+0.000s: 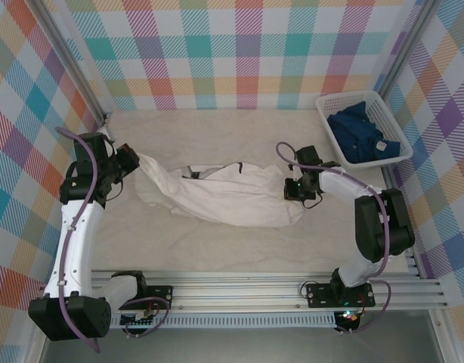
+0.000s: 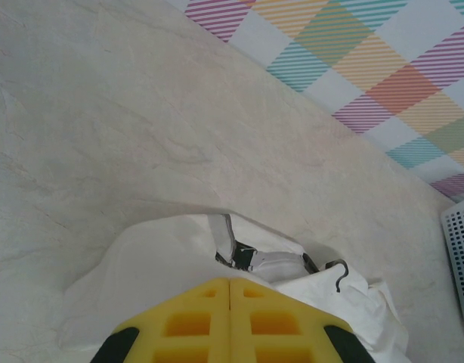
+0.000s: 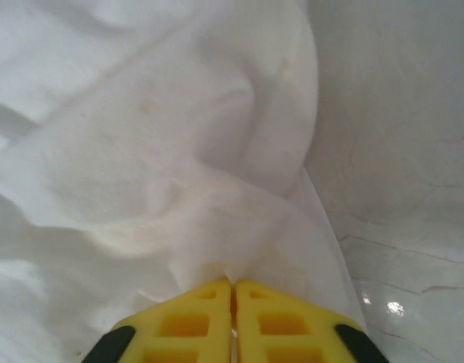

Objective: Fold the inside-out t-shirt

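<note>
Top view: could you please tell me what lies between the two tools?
The bunched t-shirt stretches from left tool to right tool, seen in the top view.

Lab test booth: plaid backdrop walls (image 1: 247,53), aluminium mounting rail (image 1: 277,291), cream-covered tabletop (image 1: 217,132).

The top camera looks down from the near edge over the whole table (image 1: 217,253), while both wrist cameras peer past their yellow fingers (image 2: 190,321), close upon the white shirt (image 1: 239,198) all three share, the right seemingly nearest.
</note>
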You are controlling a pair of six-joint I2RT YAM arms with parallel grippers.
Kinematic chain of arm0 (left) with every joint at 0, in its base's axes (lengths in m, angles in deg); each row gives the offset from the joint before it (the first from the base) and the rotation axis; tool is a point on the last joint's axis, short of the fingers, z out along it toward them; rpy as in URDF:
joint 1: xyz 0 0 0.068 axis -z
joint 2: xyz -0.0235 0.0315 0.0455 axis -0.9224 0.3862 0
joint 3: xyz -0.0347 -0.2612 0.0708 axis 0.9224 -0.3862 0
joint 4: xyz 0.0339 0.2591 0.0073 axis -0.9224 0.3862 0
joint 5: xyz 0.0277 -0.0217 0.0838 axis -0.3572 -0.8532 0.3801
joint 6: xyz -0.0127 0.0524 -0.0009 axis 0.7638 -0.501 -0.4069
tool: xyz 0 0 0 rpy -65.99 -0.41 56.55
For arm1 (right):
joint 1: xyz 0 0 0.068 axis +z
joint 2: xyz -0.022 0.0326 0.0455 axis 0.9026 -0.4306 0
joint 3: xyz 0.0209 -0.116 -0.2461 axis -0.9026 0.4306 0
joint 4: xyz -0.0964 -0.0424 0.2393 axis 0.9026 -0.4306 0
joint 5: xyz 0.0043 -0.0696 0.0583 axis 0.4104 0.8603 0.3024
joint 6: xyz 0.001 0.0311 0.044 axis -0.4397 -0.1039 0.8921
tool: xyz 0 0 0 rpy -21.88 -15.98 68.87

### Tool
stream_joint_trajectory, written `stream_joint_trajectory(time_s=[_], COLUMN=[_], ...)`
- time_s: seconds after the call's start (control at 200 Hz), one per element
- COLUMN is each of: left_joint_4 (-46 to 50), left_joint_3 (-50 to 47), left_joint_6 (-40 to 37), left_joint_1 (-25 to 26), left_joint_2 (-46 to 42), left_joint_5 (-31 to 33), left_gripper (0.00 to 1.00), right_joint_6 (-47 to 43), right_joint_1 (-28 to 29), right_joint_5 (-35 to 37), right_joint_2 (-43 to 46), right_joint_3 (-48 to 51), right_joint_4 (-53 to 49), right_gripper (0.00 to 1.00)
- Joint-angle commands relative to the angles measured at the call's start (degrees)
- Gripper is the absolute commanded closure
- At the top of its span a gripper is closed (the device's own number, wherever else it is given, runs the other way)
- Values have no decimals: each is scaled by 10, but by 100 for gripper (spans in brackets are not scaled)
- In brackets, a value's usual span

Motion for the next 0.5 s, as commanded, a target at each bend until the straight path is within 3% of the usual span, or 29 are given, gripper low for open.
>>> stream_joint_trajectory(time_s=[0.0,0.275,0.495], left_joint_4=[-12,12,22], left_joint_3=[4,65,20], left_joint_6=[0,13,-7], left_joint_1=[-10,-25,-27], left_joint_2=[4,3,-46], left_joint_5=[1,16,69], left_gripper=[100,100,100], right_joint_6=[-19,-42,3], right_joint_1=[2,2,5], right_joint_5=[5,-28,-43], right_joint_2=[49,175,291], right_joint_3=[-33,-132,2], right_joint_4=[13,19,-74], right_gripper=[100,100,100])
